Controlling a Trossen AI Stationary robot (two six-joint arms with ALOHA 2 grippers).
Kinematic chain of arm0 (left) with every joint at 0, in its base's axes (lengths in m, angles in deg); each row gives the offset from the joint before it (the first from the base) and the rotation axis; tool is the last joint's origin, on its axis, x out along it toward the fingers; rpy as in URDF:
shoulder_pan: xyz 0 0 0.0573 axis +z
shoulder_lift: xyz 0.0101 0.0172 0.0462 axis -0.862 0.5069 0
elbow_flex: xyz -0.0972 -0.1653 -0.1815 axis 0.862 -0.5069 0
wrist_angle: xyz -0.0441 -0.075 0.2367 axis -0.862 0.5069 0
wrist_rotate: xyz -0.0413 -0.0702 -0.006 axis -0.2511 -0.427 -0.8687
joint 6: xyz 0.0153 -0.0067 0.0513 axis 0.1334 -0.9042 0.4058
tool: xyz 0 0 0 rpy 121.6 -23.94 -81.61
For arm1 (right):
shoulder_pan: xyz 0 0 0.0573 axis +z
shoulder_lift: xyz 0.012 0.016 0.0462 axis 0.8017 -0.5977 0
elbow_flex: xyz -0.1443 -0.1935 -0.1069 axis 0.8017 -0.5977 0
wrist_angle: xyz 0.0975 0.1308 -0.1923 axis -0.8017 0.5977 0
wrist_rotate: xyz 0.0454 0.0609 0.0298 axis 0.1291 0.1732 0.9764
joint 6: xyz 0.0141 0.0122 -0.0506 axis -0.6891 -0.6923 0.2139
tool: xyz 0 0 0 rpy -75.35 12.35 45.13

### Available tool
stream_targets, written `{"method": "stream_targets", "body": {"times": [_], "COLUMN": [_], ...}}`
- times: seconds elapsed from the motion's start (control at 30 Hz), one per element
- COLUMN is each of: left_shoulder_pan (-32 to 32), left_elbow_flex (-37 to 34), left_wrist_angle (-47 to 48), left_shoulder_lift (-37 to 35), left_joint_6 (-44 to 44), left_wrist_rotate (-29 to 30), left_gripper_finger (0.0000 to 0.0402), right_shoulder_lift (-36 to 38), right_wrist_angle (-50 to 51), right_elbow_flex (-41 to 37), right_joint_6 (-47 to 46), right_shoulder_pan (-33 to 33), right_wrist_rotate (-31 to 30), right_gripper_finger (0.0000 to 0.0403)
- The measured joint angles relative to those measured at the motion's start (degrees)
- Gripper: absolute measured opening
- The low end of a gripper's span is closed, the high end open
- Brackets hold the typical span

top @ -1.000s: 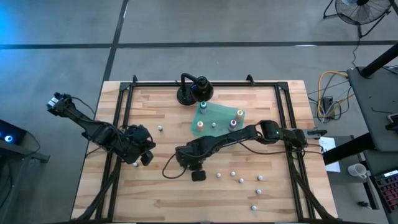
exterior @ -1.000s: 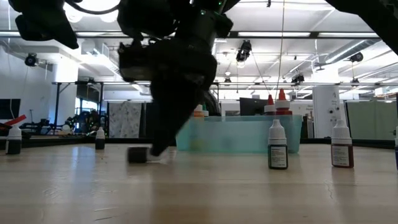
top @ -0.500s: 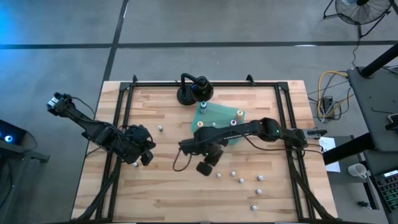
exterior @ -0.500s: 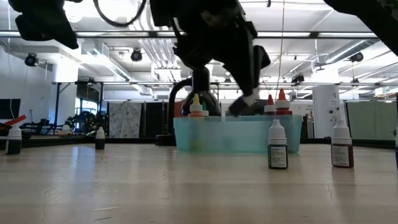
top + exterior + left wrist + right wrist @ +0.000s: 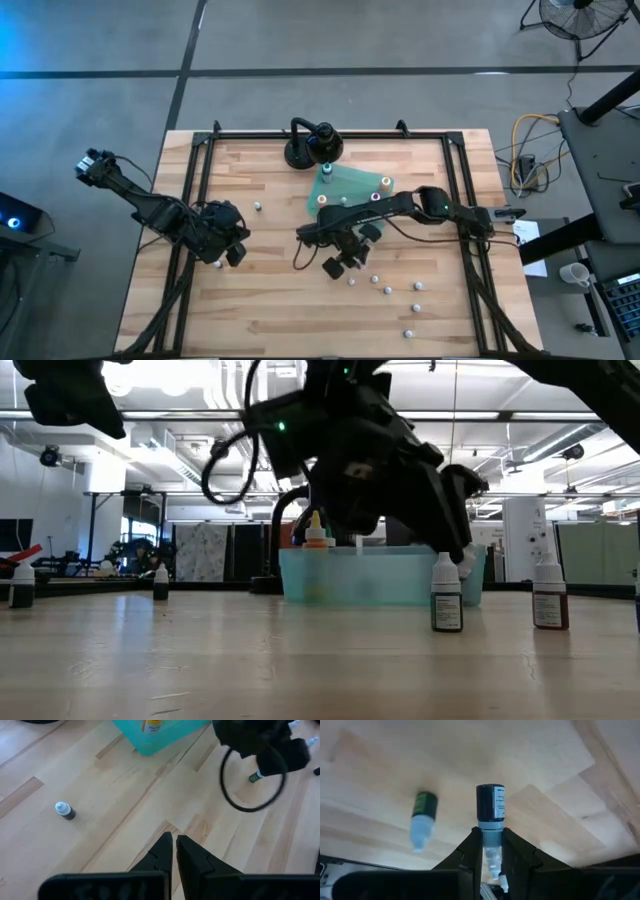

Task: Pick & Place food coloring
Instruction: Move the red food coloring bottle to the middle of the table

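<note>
The food coloring bottles are tiny, with whitish caps. Several stand in the green tray (image 5: 345,190), and several more stand on the wood near the table's right near corner (image 5: 388,290). One stands alone left of the tray (image 5: 257,207). My right gripper (image 5: 340,265) hovers just on the near side of the tray, shut on a dark bottle (image 5: 490,802). A green-labelled bottle (image 5: 422,815) stands on the table on the near side of it. My left gripper (image 5: 174,842) waits, shut, over the table's left side (image 5: 233,252), holding nothing. My right gripper pinches the dark bottle by its pale cap and neck (image 5: 490,837) between the two fingers. The dark body juts out past the fingertips, in line with them. The fingers slant down toward the table, and the bottle is lifted clear of the wood.
A black round-based stand (image 5: 305,148) sits at the far edge behind the tray. In the low view, two bottles (image 5: 446,595) (image 5: 549,592) stand in front of the tray, close under my right gripper. Metal rails (image 5: 190,200) run along the table's sides. Bare wood lies between the two arms.
My right gripper has risen from the tabletop, where it was shut on the bottle, and swung toward the table's right and the tray, turning as it went. The bottle has been lifted clear of the table. My left arm has kept still.
</note>
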Motion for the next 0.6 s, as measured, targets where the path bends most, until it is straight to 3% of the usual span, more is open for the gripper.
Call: {"method": "stream_targets", "body": {"times": [0.3,0.6], "left_shoulder_pan": [0.01,0.00], "left_elbow_flex": [0.00,0.00], "left_wrist_angle": [0.00,0.00], "left_shoulder_lift": [0.00,0.00], "left_joint_6": [0.02,0.94], "left_wrist_rotate": [0.00,0.02], "left_gripper_finger": [0.0000,0.0000], "right_shoulder_lift": [0.00,0.00], "right_wrist_angle": [-0.17,-1.20], "right_elbow_flex": [-4.89,-7.66], "right_joint_6": [2.43,3.87], "right_shoulder_pan": [-2.61,-2.71], "right_wrist_rotate": [7.38,8.79], "right_gripper_finger": [0.0053,0.0085]}}
